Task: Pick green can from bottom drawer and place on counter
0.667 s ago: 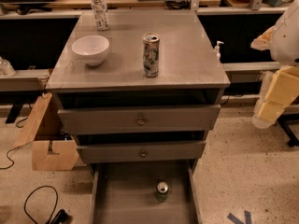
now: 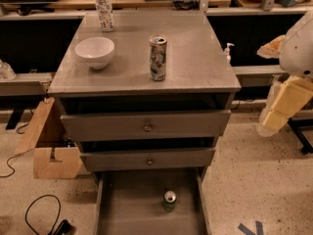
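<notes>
The gripper [image 2: 285,105], a blocky cream-yellow piece under a rounded white arm shell, hangs at the right edge of the frame. It is level with the upper drawers and well apart from the cabinet. The jaws are wide apart. Against the picture from a moment ago it sits only a touch further left and lower, and nothing else has shifted. I judge that the reach has barely begun and the pick is not yet done.

Left of it lies the broad, flat, slightly glossy grey metal desk [image 2: 198,62], the counter where the can must end. On it stand a tall slim silver-and-black can [image 2: 157,58] near the middle, a smooth round white bowl [image 2: 95,52] to its left, and a clear plastic bottle [image 2: 103,8] near the upper left corner.

Below, two grey metal drawers with small round knobs [image 2: 146,125] stand partly pulled out. Lowest, at the bottom centre of the frame, the wide grey metal bottom drawer [image 2: 127,209] is open, a flat-floored tray with low walls. The short, stubby dark green can [image 2: 169,200] with its silver lid stands upright on that floor, right of the middle, in the same spot as before. Its hard, curved side probably calls for a square grip. At the lower left sits a brown cardboard box [image 2: 51,153].
</notes>
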Robot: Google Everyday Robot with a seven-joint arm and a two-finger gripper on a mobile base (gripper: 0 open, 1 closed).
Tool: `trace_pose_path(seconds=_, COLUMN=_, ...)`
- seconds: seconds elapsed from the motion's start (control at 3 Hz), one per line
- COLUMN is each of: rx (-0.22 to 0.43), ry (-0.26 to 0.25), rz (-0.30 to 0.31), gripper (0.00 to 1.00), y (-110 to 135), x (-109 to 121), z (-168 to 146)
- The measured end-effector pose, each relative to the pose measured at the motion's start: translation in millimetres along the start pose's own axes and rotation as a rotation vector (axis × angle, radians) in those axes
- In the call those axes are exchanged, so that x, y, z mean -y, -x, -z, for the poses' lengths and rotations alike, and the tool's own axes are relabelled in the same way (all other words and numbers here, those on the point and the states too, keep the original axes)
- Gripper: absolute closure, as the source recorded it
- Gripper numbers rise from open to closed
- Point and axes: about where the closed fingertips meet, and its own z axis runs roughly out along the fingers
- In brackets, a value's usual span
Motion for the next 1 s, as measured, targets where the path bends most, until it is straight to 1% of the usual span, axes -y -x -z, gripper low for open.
trace_pose_path(seconds=0.33, rx=0.192, ry=0.017, rz=0.004, gripper=0.0, y=-10, x=1, z=-52)
trace_pose_path(seconds=0.67, rx=0.411, ry=-0.005, rz=-0.02, gripper=0.0, y=-17, x=2, z=-102)
trace_pose_path(seconds=1.0, rx=0.642, ry=-0.038, rz=-0.062, gripper=0.0, y=-20, x=-6, z=-137)
